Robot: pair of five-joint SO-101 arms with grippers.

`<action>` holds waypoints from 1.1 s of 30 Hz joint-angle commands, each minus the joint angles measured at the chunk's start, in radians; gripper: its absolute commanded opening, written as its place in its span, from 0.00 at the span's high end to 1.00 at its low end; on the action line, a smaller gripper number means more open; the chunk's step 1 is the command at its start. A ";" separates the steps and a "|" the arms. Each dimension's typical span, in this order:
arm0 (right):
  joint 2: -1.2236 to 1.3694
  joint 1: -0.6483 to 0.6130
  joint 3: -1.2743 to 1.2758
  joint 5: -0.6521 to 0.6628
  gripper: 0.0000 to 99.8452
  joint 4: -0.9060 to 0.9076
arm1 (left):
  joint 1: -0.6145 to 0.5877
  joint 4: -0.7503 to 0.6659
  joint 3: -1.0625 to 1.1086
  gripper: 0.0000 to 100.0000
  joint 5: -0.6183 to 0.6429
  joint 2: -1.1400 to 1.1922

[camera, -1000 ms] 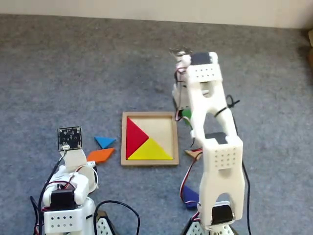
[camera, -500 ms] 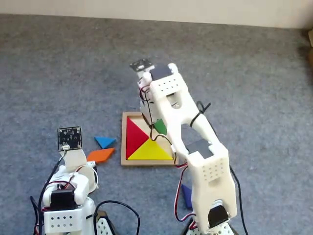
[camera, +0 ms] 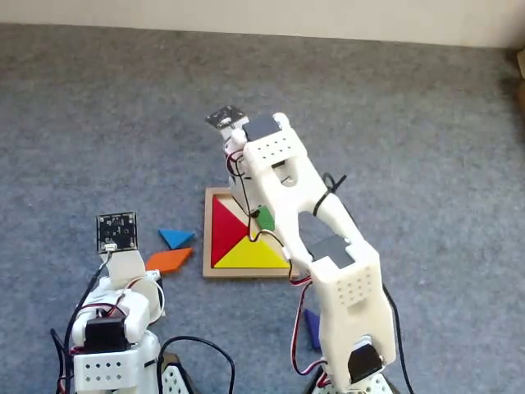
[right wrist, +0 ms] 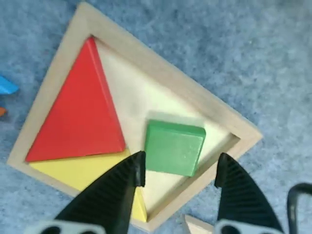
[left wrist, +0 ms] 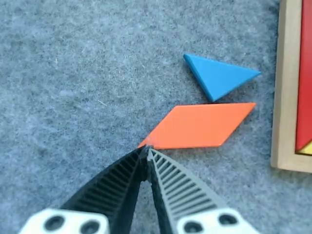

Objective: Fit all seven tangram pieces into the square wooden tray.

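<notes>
Counting what already sits in place inside the square wooden tray [camera: 246,272], which lies mid-bench, two of the seven pieces are home. The red triangle [camera: 225,230] fills the side toward the bench's left edge. The yellow triangle [camera: 250,254] fills the side toward the near edge, and the two touch along a slanted seam.

The third piece has just gone in. The right arm [camera: 283,168] reaches over the tray, and its jaws stand open around the green square [right wrist: 174,147]. The square sits on the bare tray floor, close to the rim facing the bench's right edge.

Four pieces are left on the bench. The orange parallelogram [left wrist: 200,126] and the light blue triangle [left wrist: 219,78] lie just beside each other, between the tray and the bench's left edge. A tan piece [right wrist: 197,225] lies just outside the tray's rim on the right. A dark blue piece [camera: 312,327] lies toward the near edge, by the right arm's base.

The left arm [camera: 111,328] sits low near the near left corner. Its jaws are pressed together with nothing between them, and their tip is at the nearest corner of the orange parallelogram.

So the job is under halfway done. The square needs seating, and the smaller shapes must then fill the remaining gaps.
</notes>
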 commanded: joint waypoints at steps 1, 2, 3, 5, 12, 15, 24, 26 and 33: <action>-0.088 0.015 -0.008 0.015 0.84 0.048 | -0.007 0.003 0.021 0.99 -0.008 -0.001; -0.087 0.022 -0.008 0.015 0.87 0.048 | -0.007 0.003 0.021 0.99 -0.008 -0.001; -0.085 0.033 -0.008 0.015 0.90 0.045 | -0.007 0.003 0.021 0.99 -0.008 -0.001; -0.085 0.054 -0.001 0.015 0.96 0.016 | -0.007 0.003 0.021 0.99 -0.008 -0.001; -0.079 0.082 0.058 0.081 0.98 -0.077 | -0.007 0.003 0.021 0.99 -0.008 -0.001; -0.079 0.054 0.130 0.084 0.98 -0.139 | -0.007 0.003 0.021 0.99 -0.008 -0.001; -0.085 -0.073 0.251 0.086 0.98 -0.170 | -0.007 0.003 0.021 0.99 -0.008 -0.001; -0.087 -0.093 0.252 0.086 0.98 -0.168 | -0.007 0.003 0.021 0.99 -0.008 -0.001; -0.090 -0.087 0.243 0.086 0.98 -0.093 | -0.007 0.003 0.021 0.99 -0.008 -0.001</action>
